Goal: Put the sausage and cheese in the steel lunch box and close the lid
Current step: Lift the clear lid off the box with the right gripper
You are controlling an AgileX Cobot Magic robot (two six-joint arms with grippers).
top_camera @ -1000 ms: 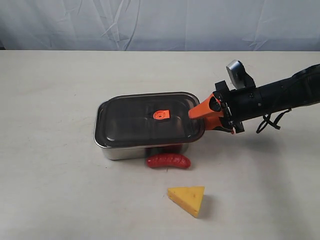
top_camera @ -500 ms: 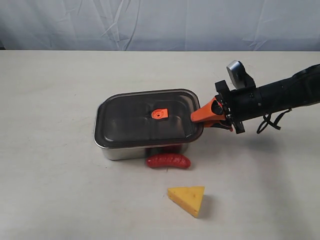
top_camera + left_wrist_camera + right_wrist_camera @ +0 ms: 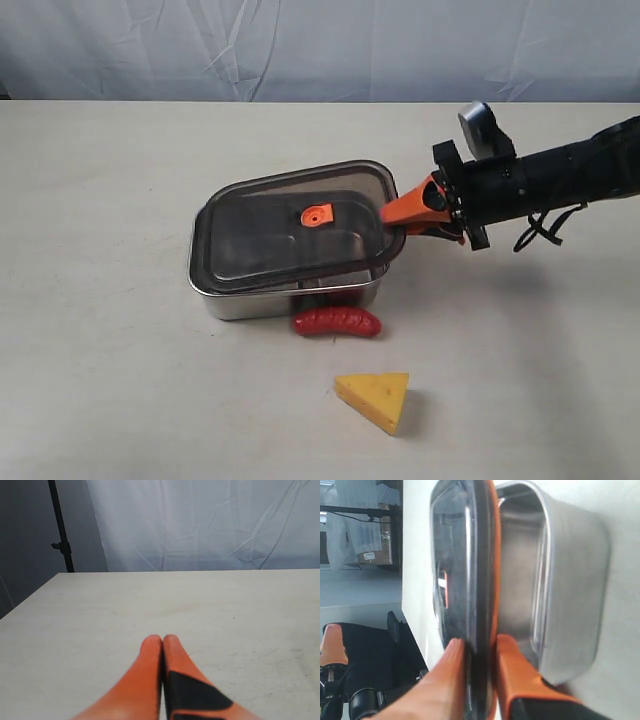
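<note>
The dark smoky see-through rectangular lid [image 3: 290, 235], orange-rimmed, sits tilted on the shiny steel lunch box [image 3: 290, 298], its right edge raised and pinched by the right gripper [image 3: 388, 218]. The glossy red sausage [image 3: 337, 321] lies just beside the box, the yellow cheese wedge [image 3: 375, 396] farther out. The left gripper [image 3: 162, 641] is pressed together.

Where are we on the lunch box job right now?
Done: nothing packed. In hand: the right gripper is shut on the lid at one edge, that end tilted up off the steel lunch box. To do: move the lid away, load the sausage and cheese, both lying on the table, then close.
</note>
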